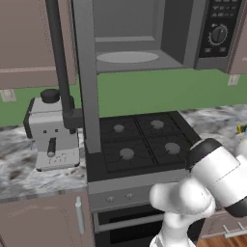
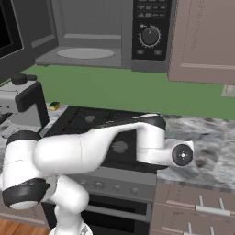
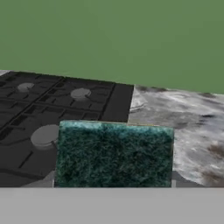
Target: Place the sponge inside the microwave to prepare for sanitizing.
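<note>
With the sponge (image 3: 114,154) filling the claw's near view, though its grip is unclear, the arm is needing a high lift over the stove (image 1: 140,142) toward the open microwave (image 1: 144,53).

Home kitchen, four-burner stove (image 1: 140,142), open microwave (image 1: 144,36), marble counter (image 2: 206,151), wooden cabinets (image 2: 202,36)
</note>
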Controlling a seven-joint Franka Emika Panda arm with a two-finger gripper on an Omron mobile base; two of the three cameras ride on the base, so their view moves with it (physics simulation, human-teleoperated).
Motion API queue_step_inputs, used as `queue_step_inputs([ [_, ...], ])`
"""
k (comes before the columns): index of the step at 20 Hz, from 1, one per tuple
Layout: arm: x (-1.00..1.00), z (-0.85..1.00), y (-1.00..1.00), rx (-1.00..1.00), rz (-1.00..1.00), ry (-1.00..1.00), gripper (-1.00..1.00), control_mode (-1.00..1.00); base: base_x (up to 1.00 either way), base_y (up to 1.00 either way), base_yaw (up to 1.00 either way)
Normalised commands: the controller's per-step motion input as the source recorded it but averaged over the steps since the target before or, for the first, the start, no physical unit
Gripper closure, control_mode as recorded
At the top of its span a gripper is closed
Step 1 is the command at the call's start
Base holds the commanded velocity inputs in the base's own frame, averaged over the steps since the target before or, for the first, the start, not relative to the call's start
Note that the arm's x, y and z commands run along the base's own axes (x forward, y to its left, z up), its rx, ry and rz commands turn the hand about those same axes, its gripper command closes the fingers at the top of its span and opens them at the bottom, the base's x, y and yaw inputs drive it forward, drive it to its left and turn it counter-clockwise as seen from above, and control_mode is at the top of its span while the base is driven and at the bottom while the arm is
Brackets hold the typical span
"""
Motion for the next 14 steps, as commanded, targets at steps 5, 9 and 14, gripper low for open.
queue_step_inputs([
  [5, -0.46, 0.99, 0.94, -0.21, 0.21, -0.23, 1.0, -1.0, 0.0, 0.0, 0.0],
  [9, -0.06, 0.89, 0.66, -0.21, 0.08, 0.1, 1.0, -1.0, 0.0, 0.0, 0.0],
  [14, 0.11, 0.61, 0.35, -0.1, 0.01, 0.39, 1.0, -1.0, 0.0, 0.0, 0.0],
])
